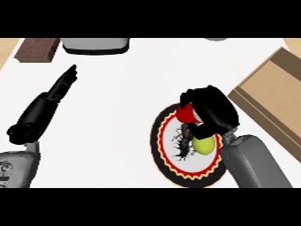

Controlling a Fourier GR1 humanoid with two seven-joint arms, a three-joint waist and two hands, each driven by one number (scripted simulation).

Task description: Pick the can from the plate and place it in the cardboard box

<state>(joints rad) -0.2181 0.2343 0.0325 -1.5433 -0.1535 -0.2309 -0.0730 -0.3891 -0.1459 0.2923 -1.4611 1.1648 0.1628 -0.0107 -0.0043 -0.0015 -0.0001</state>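
Right hand: forearm enters from near right; palm down over far edge of plate, fingers curled round red can. Can appears still on plate; contact hidden. Label mostly covered, unreadable.
Left hand: left side of worktop, fingers straight, pointing far, nothing held.
Cardboard box: right of plate, w/ yellow-green item near plate's middle.

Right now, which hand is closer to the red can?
The right hand. Its fingers curl round the can at the rim of the plate. The left hand is far out to the can's left, open and holding nothing.
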